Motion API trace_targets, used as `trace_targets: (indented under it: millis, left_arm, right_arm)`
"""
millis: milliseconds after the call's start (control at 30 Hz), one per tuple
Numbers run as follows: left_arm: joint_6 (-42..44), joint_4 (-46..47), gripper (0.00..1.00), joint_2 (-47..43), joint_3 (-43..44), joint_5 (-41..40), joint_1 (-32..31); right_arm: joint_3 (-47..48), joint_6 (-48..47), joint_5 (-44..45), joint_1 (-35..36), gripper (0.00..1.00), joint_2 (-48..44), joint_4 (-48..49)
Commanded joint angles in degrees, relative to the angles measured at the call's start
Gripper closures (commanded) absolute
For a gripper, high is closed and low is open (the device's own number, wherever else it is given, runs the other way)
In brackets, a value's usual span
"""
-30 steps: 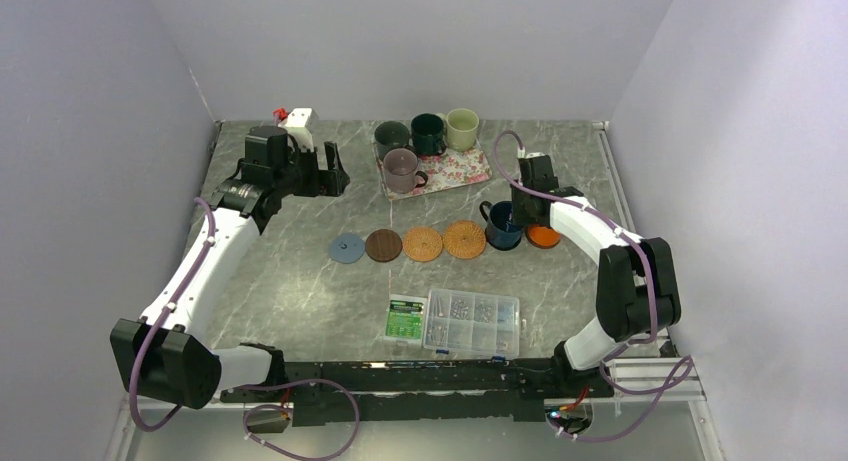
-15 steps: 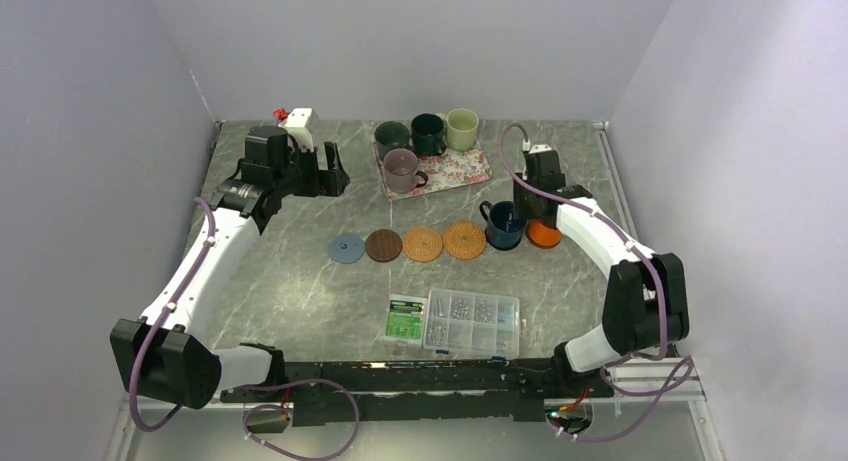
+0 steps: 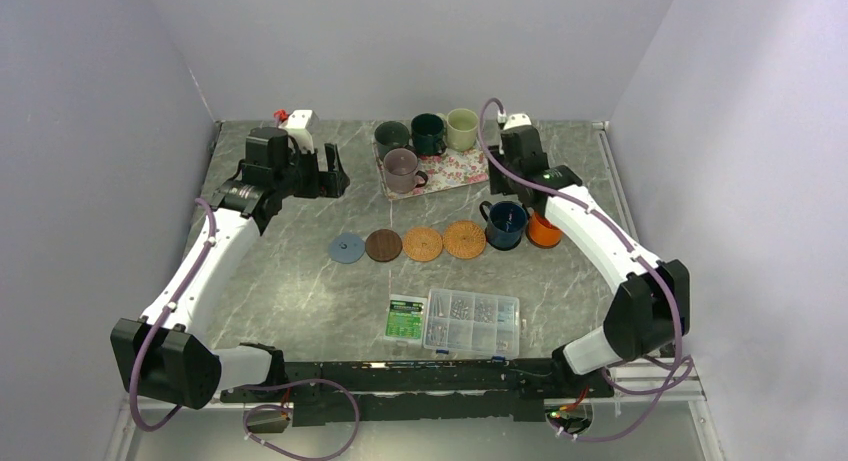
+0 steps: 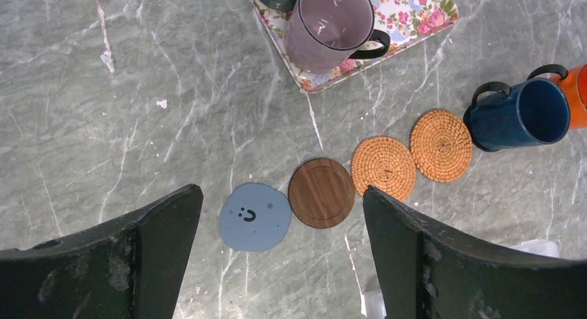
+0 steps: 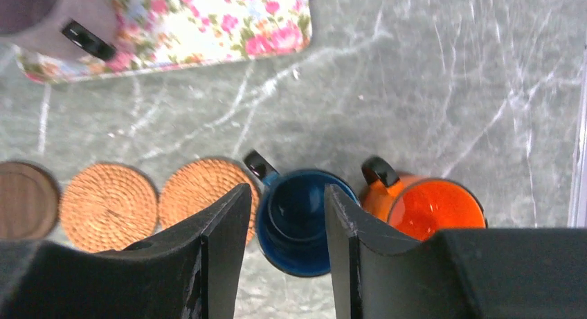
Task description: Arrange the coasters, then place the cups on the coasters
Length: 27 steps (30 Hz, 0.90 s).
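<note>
A black smiley face marks the light blue coaster (image 4: 255, 216).

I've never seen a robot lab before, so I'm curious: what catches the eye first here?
A row of round coasters runs across the middle of the table, ending on the right with a navy cup and a bright orange cup. Behind them, a floral tray holds four more cups.

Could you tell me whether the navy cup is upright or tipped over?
Upright. The navy cup stands on its base with its open mouth facing up and its handle out to the side, next to the orange cup.
</note>
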Motion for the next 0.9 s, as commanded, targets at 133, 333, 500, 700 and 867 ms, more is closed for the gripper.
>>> trace_targets:
  millis: [133,333,500,700,867]
  left_arm:
    - [0.0,2.0,0.08,0.1,-0.4,-1.1,0.0]
    - [0.3,1.8,0.08,0.9,-0.3,-1.5,0.1]
    - [0.7,1.6,0.08,1.7,-0.2,-1.8,0.1]
    - [1.0,1.1,0.08,2.6,0.2,-2.2,0.1]
    - [1.1,1.0,0.08,3.1,0.2,-2.0,0.1]
  right_arm:
    - [11.9,4.2,2.9,1.0,0.48,8.7,2.8]
    - [20.9,3.9,6.0,0.9,0.43,19.9,7.3]
    - [33.8,4.9,8.9,0.3,0.41,31.3,6.4]
    - [44.7,8.2,7.1,-2.3,0.38,41.3,7.0]
    - [52.8,9.9,1.0,-5.2,0.37,48.2,7.8]
